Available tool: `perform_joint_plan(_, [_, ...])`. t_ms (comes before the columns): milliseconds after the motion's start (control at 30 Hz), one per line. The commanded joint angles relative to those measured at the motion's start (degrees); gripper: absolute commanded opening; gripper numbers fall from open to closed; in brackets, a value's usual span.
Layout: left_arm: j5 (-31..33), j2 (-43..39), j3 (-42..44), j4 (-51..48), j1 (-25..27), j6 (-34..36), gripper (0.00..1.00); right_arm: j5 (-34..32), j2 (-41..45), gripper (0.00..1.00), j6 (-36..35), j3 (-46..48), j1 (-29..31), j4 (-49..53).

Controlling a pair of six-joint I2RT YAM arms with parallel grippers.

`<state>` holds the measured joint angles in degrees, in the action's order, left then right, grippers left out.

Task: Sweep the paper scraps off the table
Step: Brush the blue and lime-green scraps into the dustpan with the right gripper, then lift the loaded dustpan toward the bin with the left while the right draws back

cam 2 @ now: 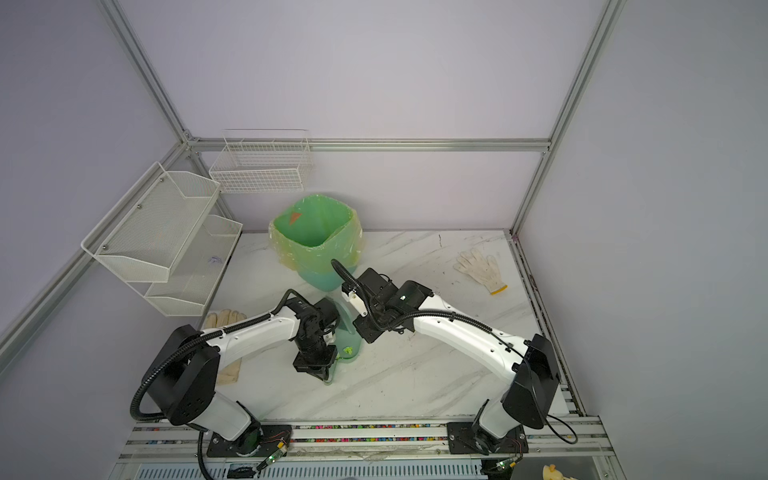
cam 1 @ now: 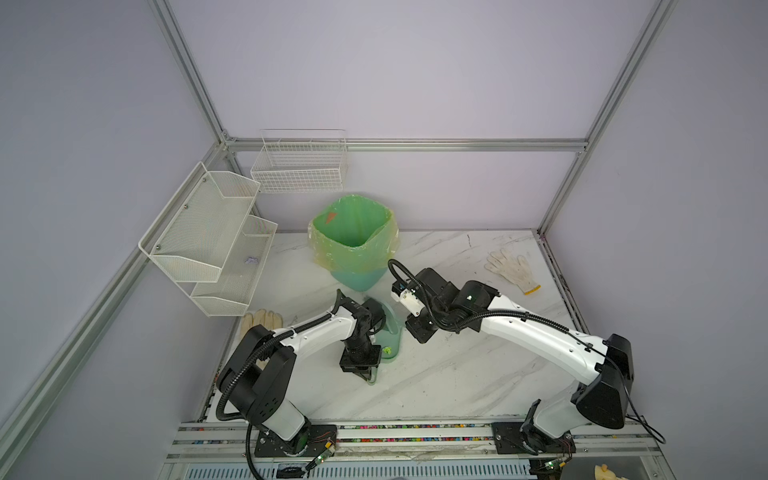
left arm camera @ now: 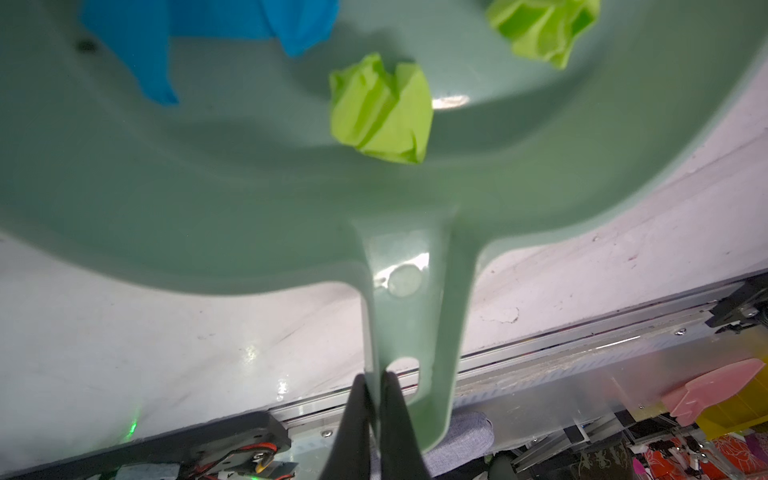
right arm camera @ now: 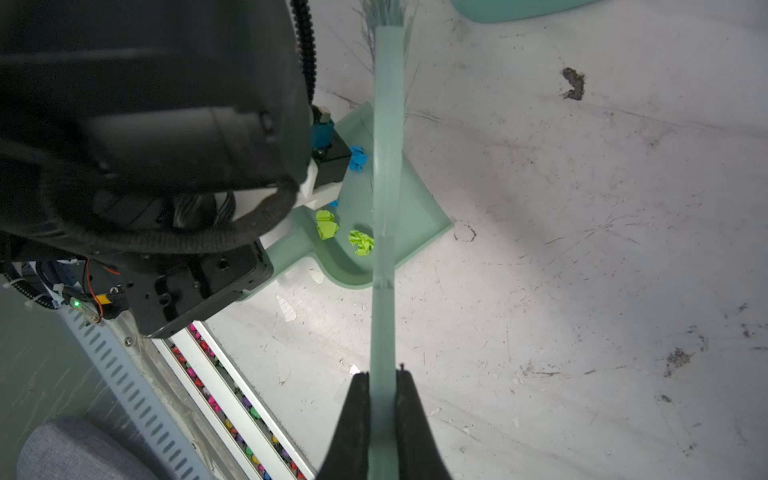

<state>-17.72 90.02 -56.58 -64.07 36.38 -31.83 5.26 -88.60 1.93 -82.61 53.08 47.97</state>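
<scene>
At frame centre in both top views, the dustpan (cam 1: 395, 337) sits on the table (cam 1: 457, 374), just below the green-lined bin (cam 1: 340, 255). Left gripper (left arm camera: 376, 376): jaws pressed together on the dustpan's handle. Right gripper (right arm camera: 382, 376): jaws clamped on the brush (right arm camera: 387, 166) handle, with the brush crossing over the pan. The paper scraps (right arm camera: 361, 242), blue and yellow-green wads, lie inside the dustpan, near its handle end.

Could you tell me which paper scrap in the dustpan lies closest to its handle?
The yellow-green wad in line with the handle; the other green wad and the blue scraps lie farther off.
</scene>
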Motion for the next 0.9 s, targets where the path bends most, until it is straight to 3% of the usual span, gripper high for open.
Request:
perform_joint_plan(0, [2.48, -2.30, -4.46, -1.04, -0.44, 0.64, 0.00, 0.86, 0.90, 0.00, 1.73, -0.14, -3.31, -4.52])
perform_joint_plan(300, [4.11, -3.88, -5.46, -1.05, -0.44, 0.64, 0.00, 1.98, 0.93, 0.00, 9.35, 2.75, -8.43, -10.91])
perform_joint_plan(433, [3.98, -4.95, -5.65, -1.57, -0.21, 1.69, 0.00, -0.30, 2.07, 0.00, 12.33, 4.78, -8.90, -12.64])
perform_joint_plan(567, [4.87, -5.73, -5.69, -1.93, -0.18, 3.09, 0.00, -7.75, 3.80, 0.00, 19.52, 6.48, -9.90, -12.02])
perform_joint_plan(867, [5.84, -7.78, -6.15, -0.44, -0.10, 3.20, 0.00, -10.25, 9.58, 0.00, 24.53, 11.58, -10.86, -16.24])
